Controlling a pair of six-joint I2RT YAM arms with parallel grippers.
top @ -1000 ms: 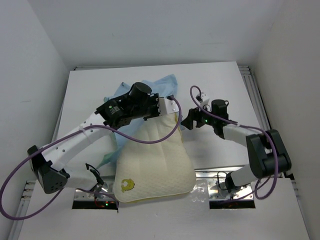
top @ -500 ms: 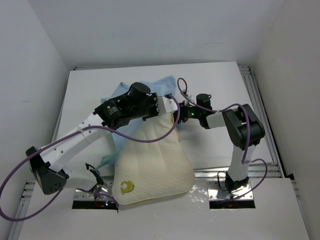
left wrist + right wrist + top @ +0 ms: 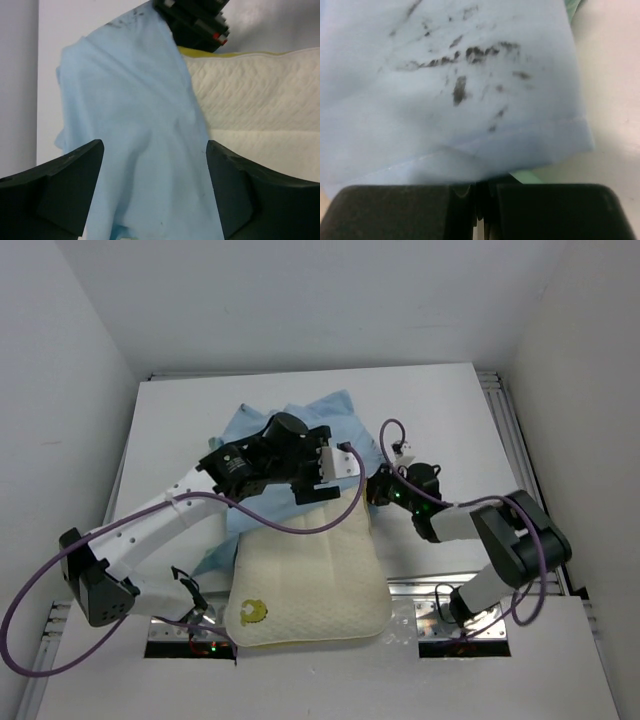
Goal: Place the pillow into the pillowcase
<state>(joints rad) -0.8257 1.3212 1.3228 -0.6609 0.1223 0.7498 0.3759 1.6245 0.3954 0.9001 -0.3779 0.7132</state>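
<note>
The cream pillow [image 3: 310,580] lies flat near the table's front edge, with a yellow-green mark at its near left corner. In the left wrist view its quilted face [image 3: 260,100] sits right of the cloth. The light blue pillowcase [image 3: 295,412] is bunched behind and left of it, and a fold [image 3: 135,125] runs under my left arm. My left gripper [image 3: 338,472] hovers open over that fold, its fingers [image 3: 65,185] wide apart around nothing. My right gripper [image 3: 376,486] sits at the pillow's far right corner. It is shut [image 3: 481,192] on the smudged pillowcase hem [image 3: 445,75].
White walls close in the table [image 3: 450,410] on three sides. A metal rail [image 3: 505,430] runs down the right edge. Purple cables loop off both arms, and one crosses the pillow's far edge. The arm bases stand at the front, beside the pillow's near corners.
My left gripper has opened and let go, and the pillow's raised far end has dropped flat. My right gripper came in from the right and shut on the pillowcase hem.
</note>
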